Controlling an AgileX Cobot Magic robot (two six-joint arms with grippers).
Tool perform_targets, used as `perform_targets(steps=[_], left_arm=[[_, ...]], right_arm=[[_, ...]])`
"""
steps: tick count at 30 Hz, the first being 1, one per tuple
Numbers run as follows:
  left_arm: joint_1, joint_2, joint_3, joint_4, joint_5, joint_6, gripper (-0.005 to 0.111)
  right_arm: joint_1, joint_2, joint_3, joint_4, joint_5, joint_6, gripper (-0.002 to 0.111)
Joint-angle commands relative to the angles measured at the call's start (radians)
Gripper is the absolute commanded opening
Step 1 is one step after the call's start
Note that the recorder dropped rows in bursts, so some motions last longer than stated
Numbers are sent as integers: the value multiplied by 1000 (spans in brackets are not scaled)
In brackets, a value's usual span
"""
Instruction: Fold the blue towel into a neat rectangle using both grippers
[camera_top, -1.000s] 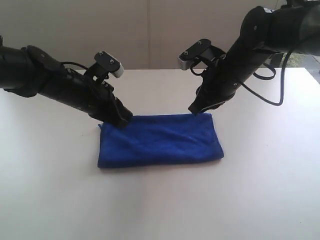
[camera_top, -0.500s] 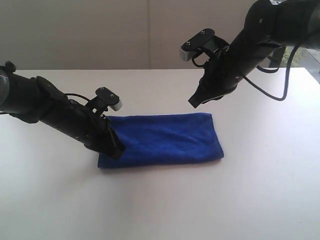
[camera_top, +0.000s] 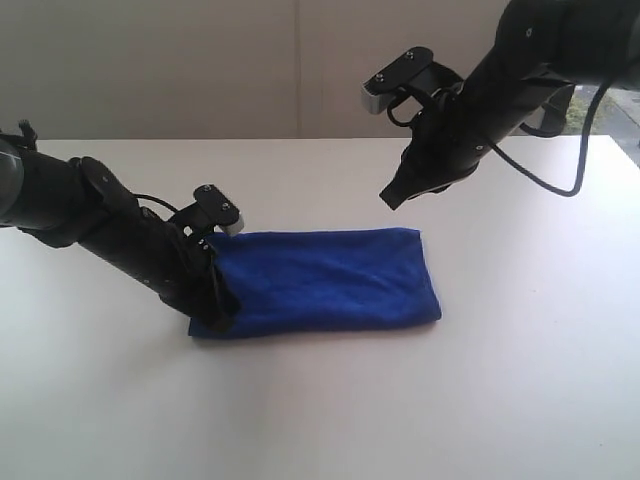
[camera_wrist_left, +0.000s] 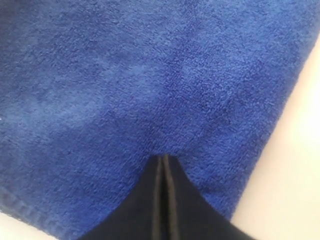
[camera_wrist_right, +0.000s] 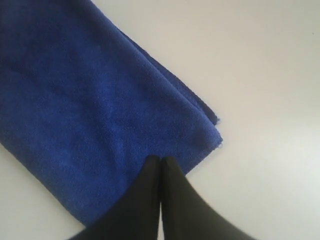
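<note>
- Deep royal-blue soft microfibre towel (camera_top: 330, 280) lies folded, a flat rectangle, on the white table (camera_top: 470, 400) in the exterior view; black left gripper (camera_top: 220, 312), jaws together, rests on one short end; right gripper (camera_top: 392, 197) hangs above, closed, empty
- Left wrist view: closed tips touch the nubby cloth (camera_wrist_left: 150, 75)
- Right wrist view: pinched-together jaws above a layered corner

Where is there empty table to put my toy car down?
The widest bare table lies in front of the blue towel, toward the camera. There is more beyond its right end. It is crowded at the towel's left end, where the left gripper rests on it, and under the raised right gripper.
</note>
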Motion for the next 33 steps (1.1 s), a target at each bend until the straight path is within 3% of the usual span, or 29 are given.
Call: perform_targets(steps=[1,20,33], left_arm=[[-4,0,6,57,-6,-13,0],[-4,-55,0,66,-38,-34,0],[-4,-481,2,66,-28,-187,0]], right_arm=[[-12,-14,2,-13,-5,3,0],[-12,-16,2,-13,-14,3,0],[-12,-267,43,-16,-77,78,0]])
